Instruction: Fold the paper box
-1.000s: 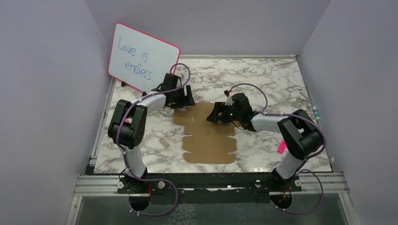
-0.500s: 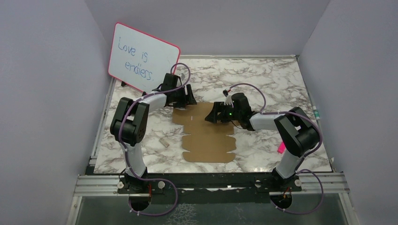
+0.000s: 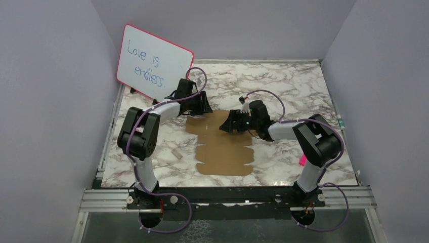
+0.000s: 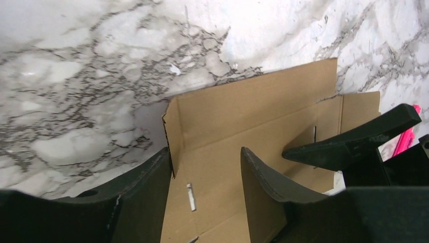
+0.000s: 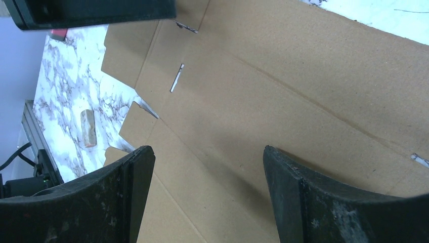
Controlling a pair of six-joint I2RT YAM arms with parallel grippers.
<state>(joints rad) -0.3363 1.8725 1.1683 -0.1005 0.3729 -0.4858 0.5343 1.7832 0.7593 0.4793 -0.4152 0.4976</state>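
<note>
Paper box (image 3: 225,147), a plain brown corrugated cardboard sheet die-cut with flaps and notches, lies unfolded in the middle of the white, grey-veined marble table (image 3: 303,91). Its long axis runs from the near edge toward the back.

The left claw (image 3: 200,108) is low at the sheet's far left corner. In the left wrist view its two black fingers (image 4: 146,197) stand apart with the paper box's left edge in the gap between them, just beside the left finger. The jaws are open, not clamped on the cardboard. The flap at that corner looks slightly lifted off the table, though how far cannot be told.

The right claw (image 3: 228,124) hovers over the far right part of the sheet, pointing toward the left claw. The right wrist view shows its fingers (image 5: 313,202) spread wide with bare cardboard below and nothing between them.

A small tan scrap (image 3: 176,154) lies on the table just left of the sheet, apart from it. A pink-framed whiteboard with blue handwriting (image 3: 152,63) stands tilted at the far left corner of the table.
</note>
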